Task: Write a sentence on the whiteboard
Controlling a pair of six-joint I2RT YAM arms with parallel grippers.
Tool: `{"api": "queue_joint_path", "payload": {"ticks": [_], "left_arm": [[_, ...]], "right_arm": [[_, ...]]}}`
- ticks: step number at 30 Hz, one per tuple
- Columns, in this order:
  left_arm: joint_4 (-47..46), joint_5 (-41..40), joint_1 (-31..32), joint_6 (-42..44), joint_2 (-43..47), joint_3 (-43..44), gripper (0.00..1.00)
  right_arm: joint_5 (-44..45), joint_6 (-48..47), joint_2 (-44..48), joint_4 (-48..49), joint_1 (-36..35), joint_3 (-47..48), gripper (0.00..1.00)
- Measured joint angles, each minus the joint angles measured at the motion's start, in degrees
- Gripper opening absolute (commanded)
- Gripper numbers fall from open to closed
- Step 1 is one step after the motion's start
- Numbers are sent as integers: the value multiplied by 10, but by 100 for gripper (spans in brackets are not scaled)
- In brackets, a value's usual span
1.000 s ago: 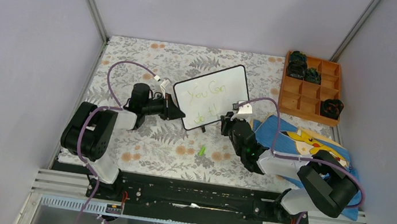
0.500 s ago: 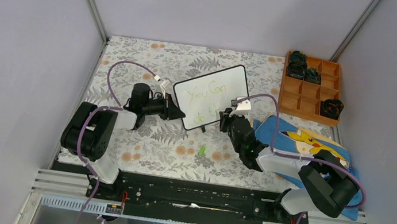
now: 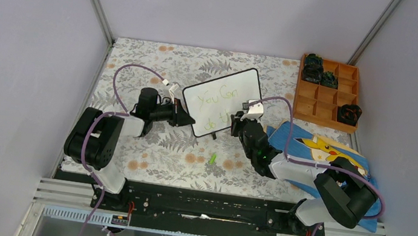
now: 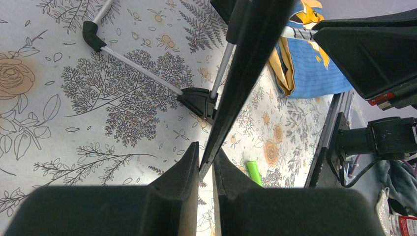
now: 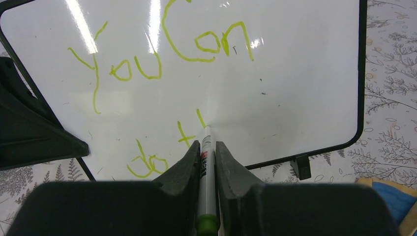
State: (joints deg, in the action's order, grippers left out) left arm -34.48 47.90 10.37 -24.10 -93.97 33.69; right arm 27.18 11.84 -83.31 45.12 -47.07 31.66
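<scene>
Top view first. The whiteboard (image 3: 224, 98) stands tilted at centre frame on the flowered bench (image 3: 172, 150). The green sentence (image 3: 219, 99) has run into a second line that isn't finished. The left arm (image 3: 100, 134) comes in from lower left with its forearm low and level, and its jaws meet the board's left edge. The right arm (image 3: 331, 192) stretches up from lower right, wrist angled at the board's lower face. A green cap (image 3: 212, 159) lies on the bench just below the board.

Left wrist view: the jaws are clenched on the board's thin black frame, seen edge-on up the middle of the frame. It's a narrow pinch on a slim rim. My worry is that a hard push from the writing side pivots the board in that grip and the stroke goes crooked.

Right wrist view: the jaws are grasping the marker (image 5: 206, 162), pointing straight up the frame. Its tip appears to touch the white face at centre, by the stroke after the "t". If the marker slides back between the pads, the line fades out. The lower frame is close, too, so the last letters could crowd or run off.
</scene>
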Motion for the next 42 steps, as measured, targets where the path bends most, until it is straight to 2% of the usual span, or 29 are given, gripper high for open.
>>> {"api": "queue_joint_path", "payload": {"ticks": [42], "left_arm": [[2, -1, 2, 2, 0, 1, 0]], "right_arm": [[8, 5, 9, -22, 7, -15, 0]]}}
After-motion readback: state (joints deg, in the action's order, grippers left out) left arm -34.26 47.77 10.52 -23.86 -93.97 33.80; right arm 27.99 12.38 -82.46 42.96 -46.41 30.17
